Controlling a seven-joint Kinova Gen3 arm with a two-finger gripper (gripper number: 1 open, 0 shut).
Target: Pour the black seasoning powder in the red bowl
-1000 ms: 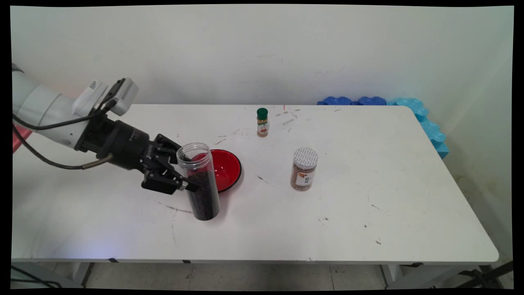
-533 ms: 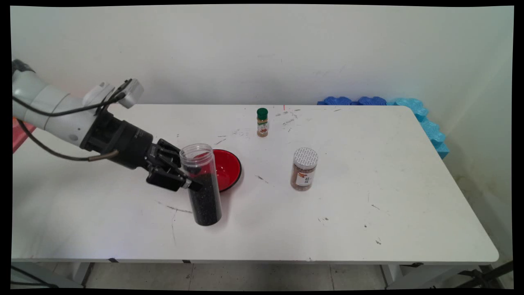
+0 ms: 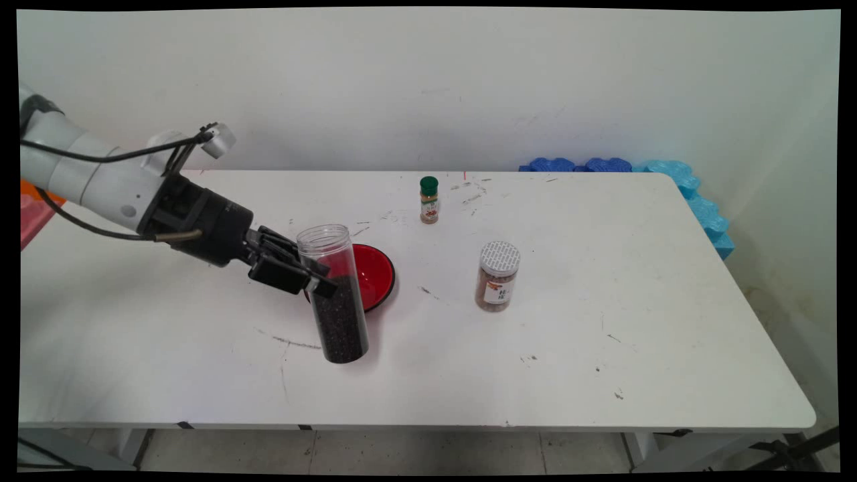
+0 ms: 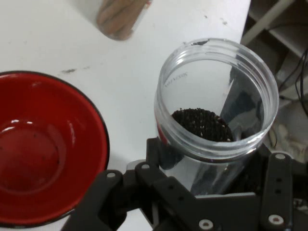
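gripper: black two-finger gripper (image 3: 320, 280) comes in from the tabletop's left side, jaws clamped on the clear jar's mid-body, one finger on each side of it.
jar: tall clear plastic jar (image 3: 333, 292), no lid, roughly two-thirds full of small black seeds (image 4: 202, 124); tilted, mouth leaning toward the left edge, base low over or just touching the tabletop (image 3: 602, 321) (contact not resolvable), a bit left of centre toward the near edge.
spill risk: mouth is open, so more tilt would likely send the seeds over the rim and onto the tabletop.
slip risk: smooth round wall held only at two fingers; jar could rotate or slide in the grip, heavy fill being below the hold.
bowl: red bowl (image 3: 372, 273) with dark rim, empty, just behind the jar, close beside it in the hand view; tight clearance, a swing that way could knock it.
other things: brown spice jar with white patterned lid (image 3: 497, 276) right of the bowl, well apart; small green-capped spice bottle (image 3: 428, 199) near the far edge; blue foam pieces (image 3: 689, 194) along the far right corner.
obstruction: nothing but the bowl stands near the jar.
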